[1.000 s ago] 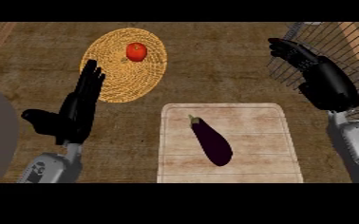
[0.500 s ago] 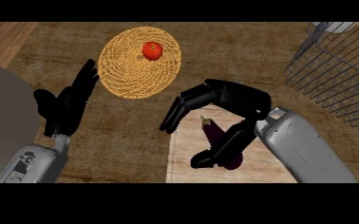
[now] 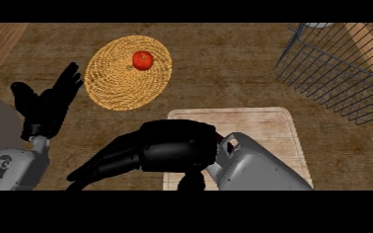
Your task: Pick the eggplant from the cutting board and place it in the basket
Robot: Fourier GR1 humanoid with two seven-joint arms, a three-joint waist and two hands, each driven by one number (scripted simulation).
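Note:
My right hand [image 3: 171,150] hangs low over the left half of the pale wooden cutting board [image 3: 270,121], its back towards me. Its fingers [image 3: 109,160] stretch out past the board's left edge, straight and relaxed, curled round nothing I can see. The eggplant is almost wholly hidden under that hand; only slivers of it show by the wrist. The wire basket [image 3: 328,76] stands at the upper right, apart from the board. At the left edge my left hand [image 3: 47,106] rests open, fingers up.
A round woven mat [image 3: 120,86] lies at the upper left with a red tomato [image 3: 142,60] on it. Brown countertop [image 3: 226,64] runs between the mat, the board and the basket.
My right hand has swung in from beside the basket and come down over the board, covering the eggplant. The view has shifted. The left hand has kept its pose.

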